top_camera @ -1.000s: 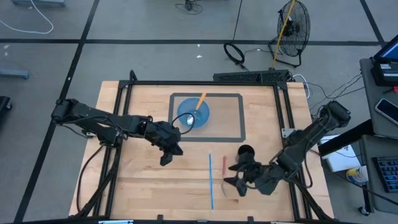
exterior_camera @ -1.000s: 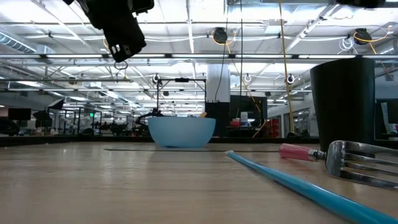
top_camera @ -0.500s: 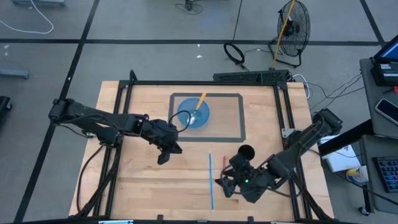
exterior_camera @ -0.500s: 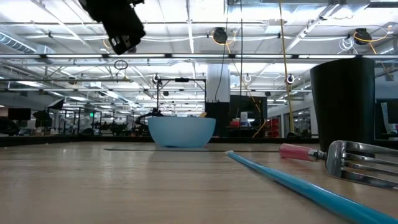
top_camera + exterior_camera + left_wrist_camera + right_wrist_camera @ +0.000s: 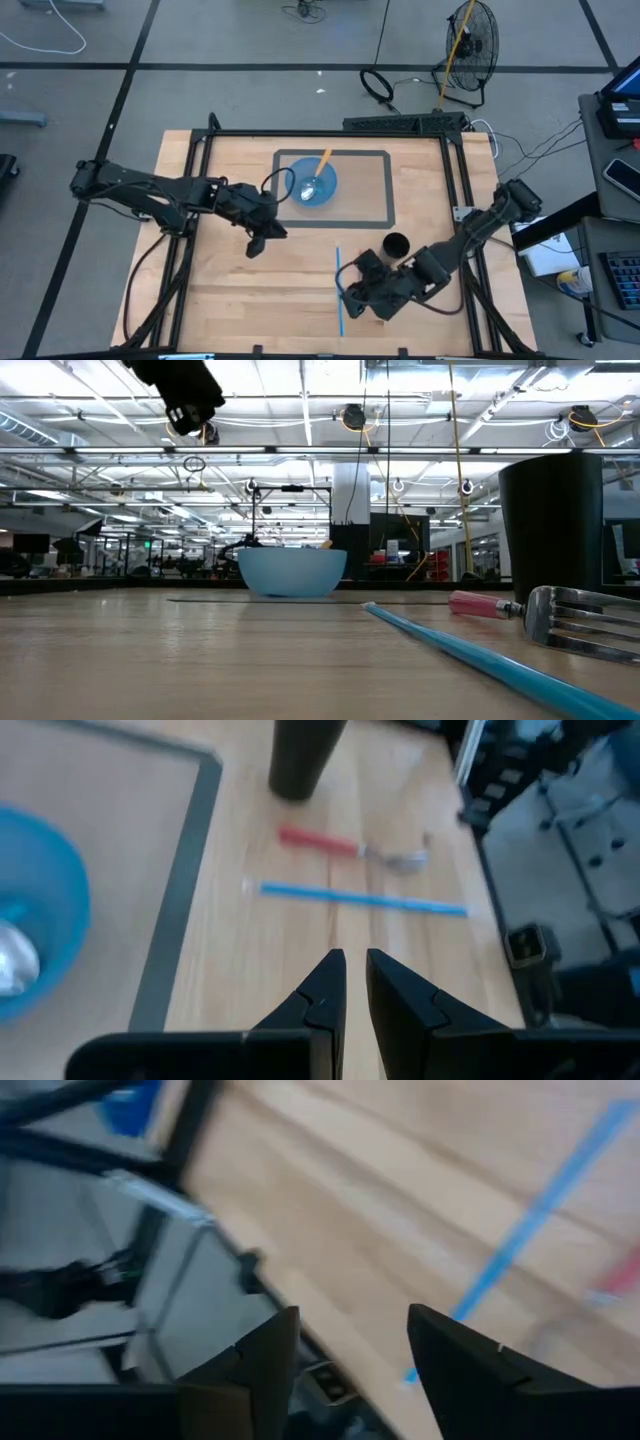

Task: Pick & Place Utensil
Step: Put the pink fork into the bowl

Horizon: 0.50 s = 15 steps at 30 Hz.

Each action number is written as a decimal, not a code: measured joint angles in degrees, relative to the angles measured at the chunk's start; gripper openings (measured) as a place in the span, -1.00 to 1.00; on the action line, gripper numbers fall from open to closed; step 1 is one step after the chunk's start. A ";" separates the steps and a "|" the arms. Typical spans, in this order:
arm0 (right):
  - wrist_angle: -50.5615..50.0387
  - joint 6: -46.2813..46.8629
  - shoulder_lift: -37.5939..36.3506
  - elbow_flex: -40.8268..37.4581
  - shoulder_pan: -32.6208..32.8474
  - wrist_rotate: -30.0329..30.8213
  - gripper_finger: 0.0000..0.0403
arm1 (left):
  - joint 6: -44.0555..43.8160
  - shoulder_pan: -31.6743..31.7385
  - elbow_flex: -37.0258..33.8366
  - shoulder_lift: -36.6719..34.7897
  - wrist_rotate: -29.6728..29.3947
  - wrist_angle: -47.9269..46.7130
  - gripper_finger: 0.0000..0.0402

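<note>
red-handled fork [image 5: 352, 850] lies flat on the wooden table [image 5: 220, 290], just beside a long blue stick, maybe a straw [image 5: 362, 899], near the black cup [image 5: 396, 245]. right gripper [image 5: 347, 288] sits low over that stick's end, its fingers [image 5: 262, 1355] set apart with nothing between them, the fork blurred off to one side in its wrist view. left gripper [image 5: 254, 243] hangs above bare wood, jaws pinched nearly together, empty. behind it, the blue bowl [image 5: 311, 183] on the grey mat [image 5: 375, 190] holds an orange-handled spoon [image 5: 322, 163].
</note>
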 joint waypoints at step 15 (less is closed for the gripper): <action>0.16 -7.78 6.14 0.07 -9.77 -14.36 -0.33 | 1.16 0.80 0.05 -0.26 -1.12 -0.42 -0.78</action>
